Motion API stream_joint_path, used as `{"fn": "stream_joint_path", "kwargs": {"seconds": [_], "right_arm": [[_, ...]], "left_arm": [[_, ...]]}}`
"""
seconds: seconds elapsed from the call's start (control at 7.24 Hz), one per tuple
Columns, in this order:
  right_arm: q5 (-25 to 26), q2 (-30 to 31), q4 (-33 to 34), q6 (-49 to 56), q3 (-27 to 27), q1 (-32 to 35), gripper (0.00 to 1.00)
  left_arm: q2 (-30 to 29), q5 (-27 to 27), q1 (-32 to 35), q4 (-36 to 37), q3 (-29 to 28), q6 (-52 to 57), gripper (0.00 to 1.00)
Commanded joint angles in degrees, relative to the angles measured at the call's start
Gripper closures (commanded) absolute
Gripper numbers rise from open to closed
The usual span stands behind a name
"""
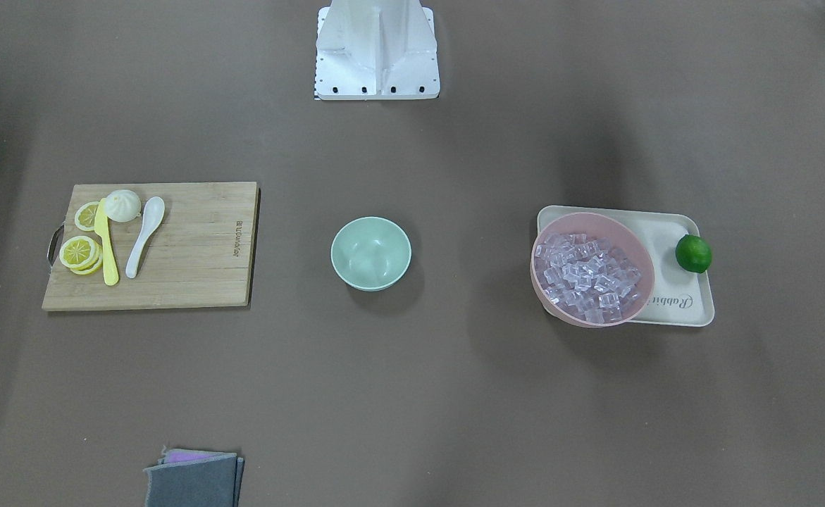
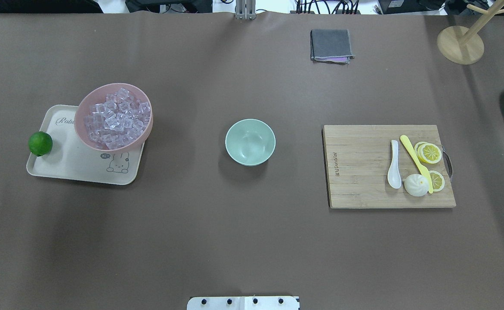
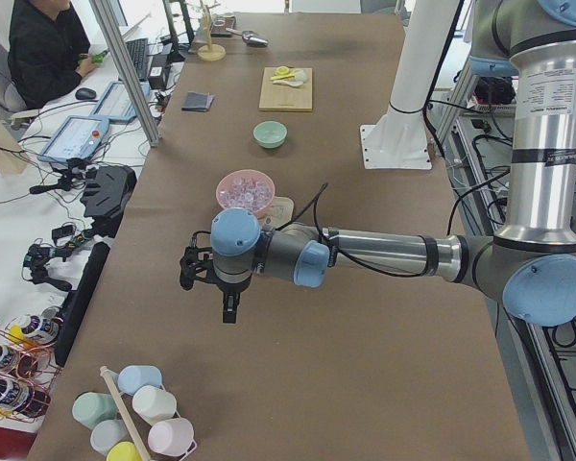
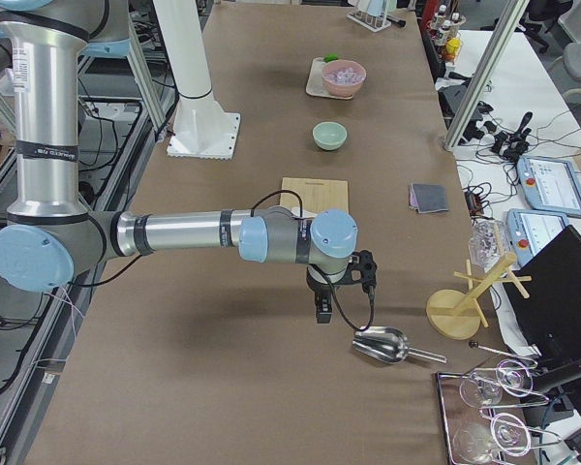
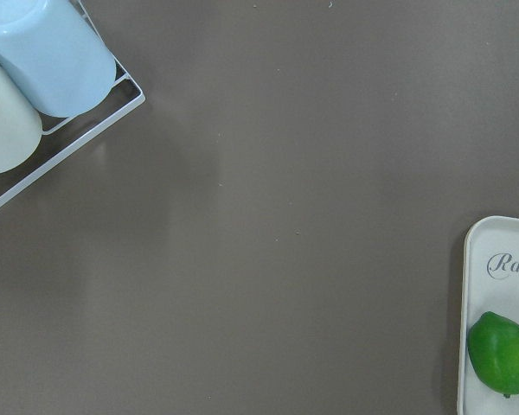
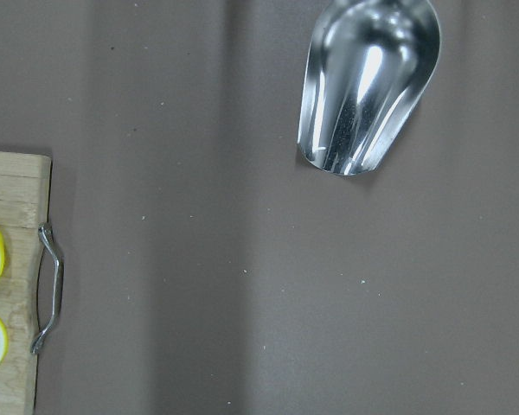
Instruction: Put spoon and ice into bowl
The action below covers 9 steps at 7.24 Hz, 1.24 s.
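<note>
The white spoon [image 1: 143, 234] [image 2: 394, 165] lies on a wooden cutting board [image 2: 363, 172], beside a yellow knife [image 2: 415, 161]. The ice [image 1: 588, 271] [image 2: 116, 116], many clear cubes, fills a pink bowl [image 2: 84, 129]. The empty mint-green bowl [image 1: 370, 252] [image 2: 250, 141] stands mid-table between them. My left gripper [image 3: 228, 309] hangs above the table well short of the pink bowl; I cannot tell if it is open. My right gripper [image 4: 322, 312] hangs over the table past the board's end, near a metal scoop [image 4: 382, 345]; I cannot tell its state.
The pink bowl sits on a cream tray [image 2: 71, 165] with a lime [image 2: 40, 143]. Lemon slices [image 2: 430, 153] and a bun [image 2: 416, 185] share the board. A folded grey cloth [image 2: 331, 45] lies at the far edge. A wooden stand [image 2: 460, 44] is at the far right, and a cup rack [image 5: 43, 95] at the left end.
</note>
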<state>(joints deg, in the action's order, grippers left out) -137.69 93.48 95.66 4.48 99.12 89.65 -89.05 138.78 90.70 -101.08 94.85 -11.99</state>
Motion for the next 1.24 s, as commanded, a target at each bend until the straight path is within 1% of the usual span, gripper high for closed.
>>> {"fn": "stream_joint_path", "kwargs": {"seconds": [0.0, 1.11], "right_arm": [[0.1, -0.1, 0.0, 0.1, 0.0, 0.0, 0.0], [0.0, -0.1, 0.0, -0.1, 0.0, 0.0, 0.0]], "left_arm": [[-0.1, 0.0, 0.0, 0.0, 0.0, -0.1, 0.02], [-0.2, 0.1, 0.0, -0.3, 0.2, 0.0, 0.02]]}}
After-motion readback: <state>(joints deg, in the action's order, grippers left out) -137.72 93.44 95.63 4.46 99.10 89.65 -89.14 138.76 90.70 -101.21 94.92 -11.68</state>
